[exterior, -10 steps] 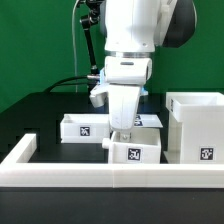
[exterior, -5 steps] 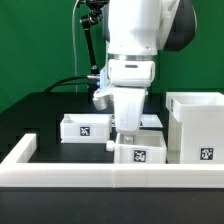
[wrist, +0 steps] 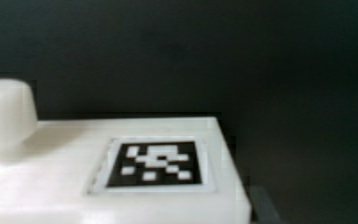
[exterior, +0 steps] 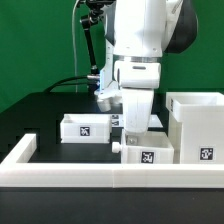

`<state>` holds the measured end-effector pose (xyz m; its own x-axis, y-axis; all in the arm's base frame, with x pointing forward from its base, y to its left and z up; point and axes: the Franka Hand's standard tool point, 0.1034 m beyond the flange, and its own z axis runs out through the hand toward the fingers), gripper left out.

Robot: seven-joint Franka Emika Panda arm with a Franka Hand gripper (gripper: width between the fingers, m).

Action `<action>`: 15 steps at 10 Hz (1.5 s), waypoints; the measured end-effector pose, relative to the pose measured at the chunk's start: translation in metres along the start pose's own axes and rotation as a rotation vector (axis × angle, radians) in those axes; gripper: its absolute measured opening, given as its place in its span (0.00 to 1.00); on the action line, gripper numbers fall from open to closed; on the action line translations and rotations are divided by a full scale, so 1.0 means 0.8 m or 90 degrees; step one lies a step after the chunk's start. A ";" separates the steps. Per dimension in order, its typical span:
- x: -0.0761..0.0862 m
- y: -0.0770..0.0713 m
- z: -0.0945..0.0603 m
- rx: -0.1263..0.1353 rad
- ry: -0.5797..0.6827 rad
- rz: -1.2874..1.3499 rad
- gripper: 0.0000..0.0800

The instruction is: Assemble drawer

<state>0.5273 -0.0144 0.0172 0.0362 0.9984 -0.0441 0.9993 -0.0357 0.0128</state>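
Fingers reach down onto the small drawer box with its black-and-white tag; whether clamped, I cannot tell.

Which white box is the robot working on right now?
Start at the tall white box on the exterior view's right. Just beside it, under the gripper, sits a low white box. Unlike the other low box, it lies nearest the front rail.
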 end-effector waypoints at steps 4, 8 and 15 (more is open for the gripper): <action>0.003 0.006 -0.006 0.007 -0.004 0.024 0.05; 0.003 0.007 -0.013 -0.011 -0.001 0.036 0.05; 0.014 0.003 -0.010 -0.004 -0.003 0.015 0.05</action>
<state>0.5298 -0.0028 0.0249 0.0601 0.9970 -0.0487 0.9980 -0.0592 0.0199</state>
